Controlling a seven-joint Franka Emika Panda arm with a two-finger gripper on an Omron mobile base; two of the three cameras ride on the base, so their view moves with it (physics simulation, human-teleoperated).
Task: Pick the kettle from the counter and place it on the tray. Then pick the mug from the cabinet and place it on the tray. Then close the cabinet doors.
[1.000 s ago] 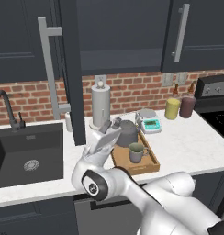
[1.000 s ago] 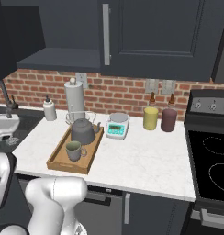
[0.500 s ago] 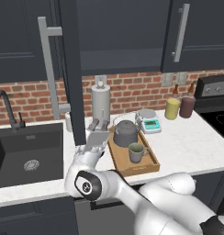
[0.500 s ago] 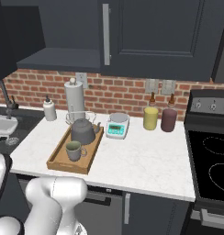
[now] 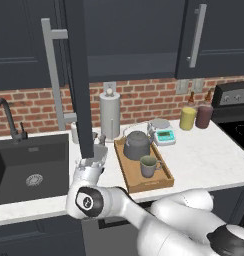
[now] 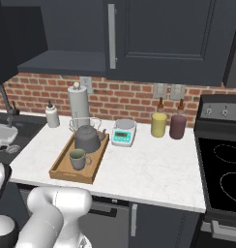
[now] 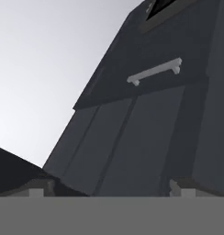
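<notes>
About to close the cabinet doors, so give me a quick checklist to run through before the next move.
1. kettle sits on the tray: ok.
2. mug sits on the tray, upright: ok.
3. cabinet door shut: not ok, swung open edge-on.
4. end effector empty, jaws open: ok.
5. End effector near the open door's lower edge: ok.
6. End effector touching the door: cannot tell.
</notes>
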